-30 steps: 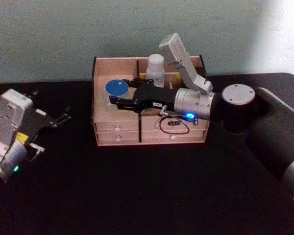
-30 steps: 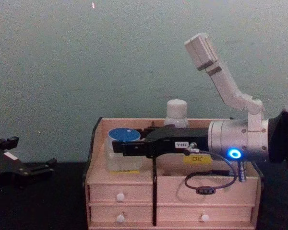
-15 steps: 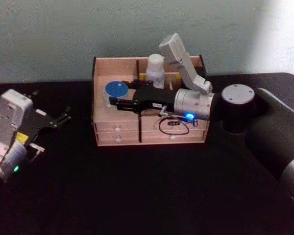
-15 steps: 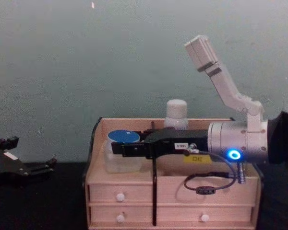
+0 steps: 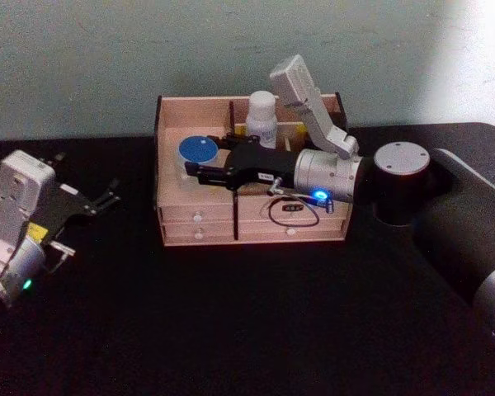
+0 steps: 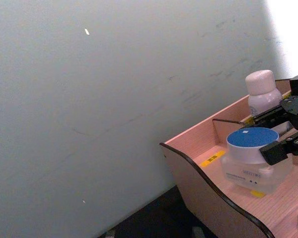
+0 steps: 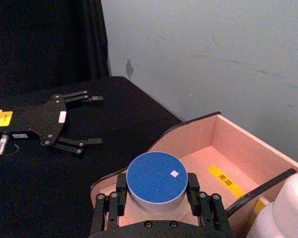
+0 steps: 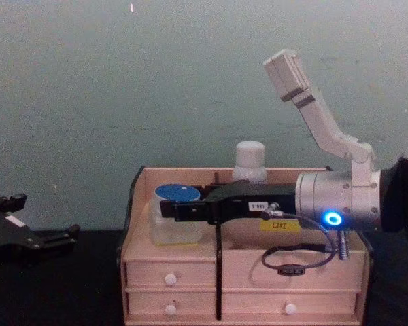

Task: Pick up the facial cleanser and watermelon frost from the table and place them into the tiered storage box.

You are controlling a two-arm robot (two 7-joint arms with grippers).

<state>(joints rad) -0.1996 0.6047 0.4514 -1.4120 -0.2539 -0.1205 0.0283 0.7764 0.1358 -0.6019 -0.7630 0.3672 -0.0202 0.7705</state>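
The clear, blue-lidded jar is sitting in the box. The right end effector is reaching level, gripping the jar. The left end effector is resting open.

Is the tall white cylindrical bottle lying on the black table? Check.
No, the tall white cylindrical bottle stands upright inside the light wooden tiered organiser.

The tiered storage box is pale, matt wood; the watermelon frost is clear, glossy plastic under a smooth blue lid — the tabletop is matt black.
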